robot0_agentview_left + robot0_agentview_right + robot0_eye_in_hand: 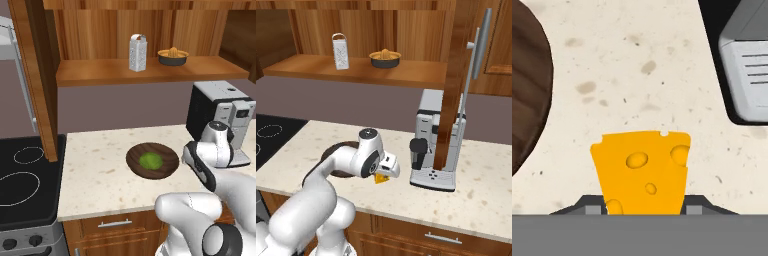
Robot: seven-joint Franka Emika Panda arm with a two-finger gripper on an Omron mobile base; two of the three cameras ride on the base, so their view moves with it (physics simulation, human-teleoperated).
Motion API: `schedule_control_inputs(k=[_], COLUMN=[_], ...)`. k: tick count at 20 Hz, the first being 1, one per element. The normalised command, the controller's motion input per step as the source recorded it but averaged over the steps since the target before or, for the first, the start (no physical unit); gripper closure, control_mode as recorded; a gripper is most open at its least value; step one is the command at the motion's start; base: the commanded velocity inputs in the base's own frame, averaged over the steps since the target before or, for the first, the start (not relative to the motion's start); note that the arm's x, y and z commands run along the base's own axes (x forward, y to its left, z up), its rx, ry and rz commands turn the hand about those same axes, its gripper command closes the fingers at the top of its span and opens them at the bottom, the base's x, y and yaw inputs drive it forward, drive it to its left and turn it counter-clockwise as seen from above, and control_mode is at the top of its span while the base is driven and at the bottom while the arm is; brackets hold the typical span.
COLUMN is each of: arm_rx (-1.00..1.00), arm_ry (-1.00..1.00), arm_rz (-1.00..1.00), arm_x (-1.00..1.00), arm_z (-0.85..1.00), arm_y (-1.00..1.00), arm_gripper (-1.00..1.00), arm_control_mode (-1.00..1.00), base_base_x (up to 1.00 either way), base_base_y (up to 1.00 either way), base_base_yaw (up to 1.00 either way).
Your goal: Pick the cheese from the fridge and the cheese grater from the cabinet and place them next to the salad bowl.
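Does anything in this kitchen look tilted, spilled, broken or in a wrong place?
Nothing stands out. The silver box grater stands upright on the wooden cabinet shelf, the brown wooden salad bowl sits flat on the speckled counter, and the orange-yellow cheese wedge sits between the fingers.

Arm's folded forward with the wrist bent down — tool point(382, 178) hanging low over the bench point(481, 185), fingers point(592, 206) clamped on the cheese point(643, 172) wedge.
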Motion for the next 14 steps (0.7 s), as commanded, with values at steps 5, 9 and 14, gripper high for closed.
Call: schedule_control_inputs(k=[5, 9, 14], arm_rx=[0.00, 0.02, 0.03], arm_ry=[0.03, -0.04, -0.02], arm_rz=[0.00, 0.00, 0.00], arm_x=[0.35, 0.23, 0.17], arm_z=[-0.32, -0.26, -0.27], arm_y=[-0.09, -0.04, 0.00], arm_gripper=[1.00, 1.00, 1.00], arm_control_mode=[-1.00, -1.00, -1.00], base_base_x=[0.00, 0.00, 0.00], base_base_y=[0.00, 0.00, 0.00], base_base_yaw=[0.00, 0.00, 0.00])
